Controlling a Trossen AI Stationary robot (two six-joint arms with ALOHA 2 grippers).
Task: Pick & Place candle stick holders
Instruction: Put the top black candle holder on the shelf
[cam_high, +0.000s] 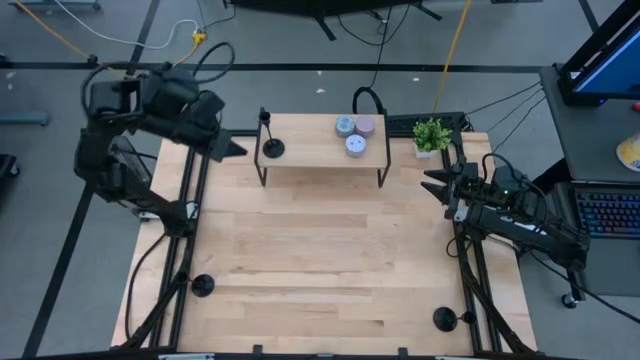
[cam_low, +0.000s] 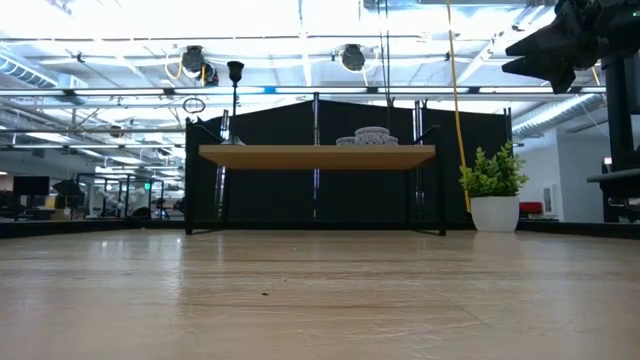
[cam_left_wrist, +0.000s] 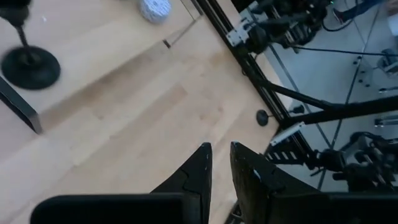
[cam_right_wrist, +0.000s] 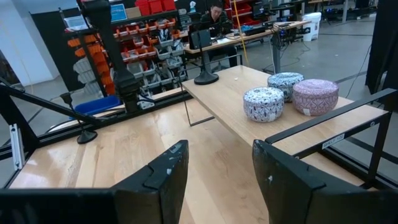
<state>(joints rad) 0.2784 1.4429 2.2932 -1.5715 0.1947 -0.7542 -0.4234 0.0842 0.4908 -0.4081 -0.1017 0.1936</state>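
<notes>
Candle stick holders number three: one (cam_high: 268, 140) stands upright at the left end of the raised wooden shelf (cam_high: 310, 152), and two more sit on the table's near edge, one at the left (cam_high: 202, 286) and one at the right (cam_high: 444, 319). Three pucks (cam_high: 356, 132) cluster at the shelf's right end, a potted plant (cam_high: 431, 136) just beyond. Left gripper (cam_high: 228, 148) hovers beside the shelf's left end, fingers nearly closed, empty. Right gripper (cam_high: 436, 184) waits at the table's right edge, fingers spread, empty.

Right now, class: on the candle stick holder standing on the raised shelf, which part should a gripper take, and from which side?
Probably the thin upright stem of the candle stick holder, above its flat disc base. The disc lies too flat to pinch. Come from the shelf's left end, where the left gripper waits; the pucks sit toward the shelf's right end.
</notes>
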